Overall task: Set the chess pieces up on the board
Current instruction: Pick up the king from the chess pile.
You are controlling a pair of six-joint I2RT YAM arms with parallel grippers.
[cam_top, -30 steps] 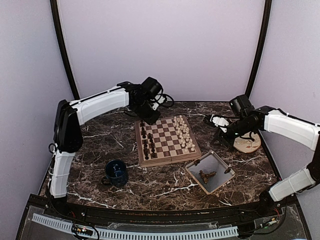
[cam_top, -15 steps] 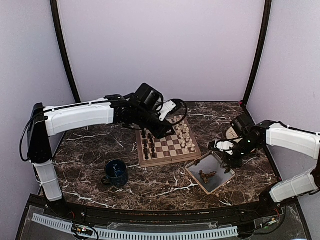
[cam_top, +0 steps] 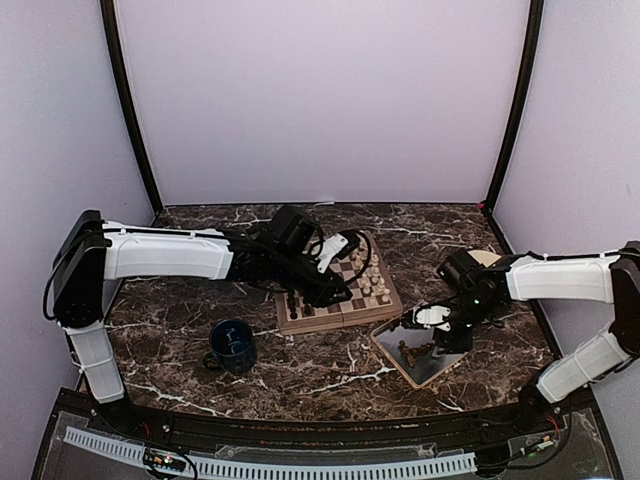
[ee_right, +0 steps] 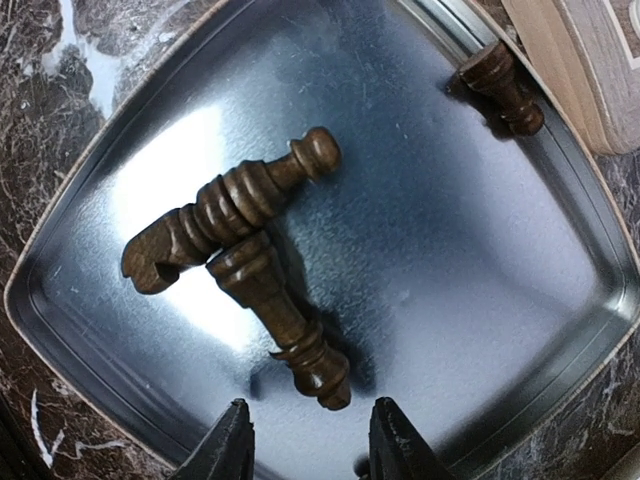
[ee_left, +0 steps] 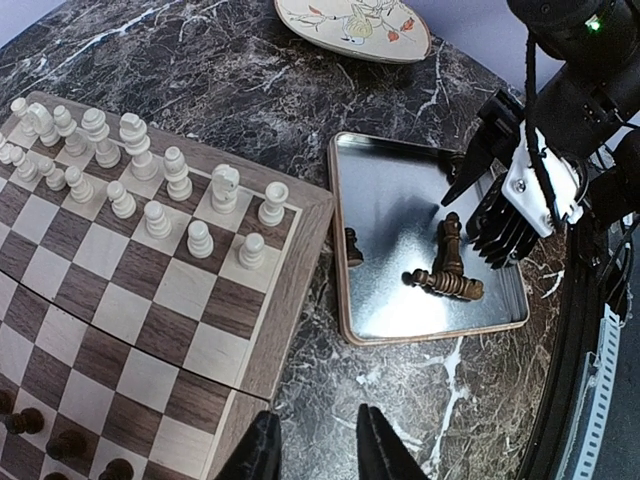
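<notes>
The right end effector [ee_right: 310, 455] is held with its fingers apart and nothing between them, low over the right part of the tray [ee_right: 470, 260]. Four dark pieces [ee_right: 230, 215] are seen lying in the tray: two on their sides, touching in a T, the third against the rim nearest the board [ee_left: 300, 280], and the fourth near the tray's right side. The left end effector [ee_left: 315, 455] is likewise spread and empty, poised above the board's near edge, about its middle. White pieces [ee_left: 150, 195] are stood in two rows along the board's right side, and more dark ones are stood on its left. The board is set mid-tabletop [cam_top: 300, 375], with the tray just right of it and nearer. A plate [ee_left: 350, 20] is seen beyond the tray, and a mug [cam_top: 232, 345] near left of the board.
</notes>
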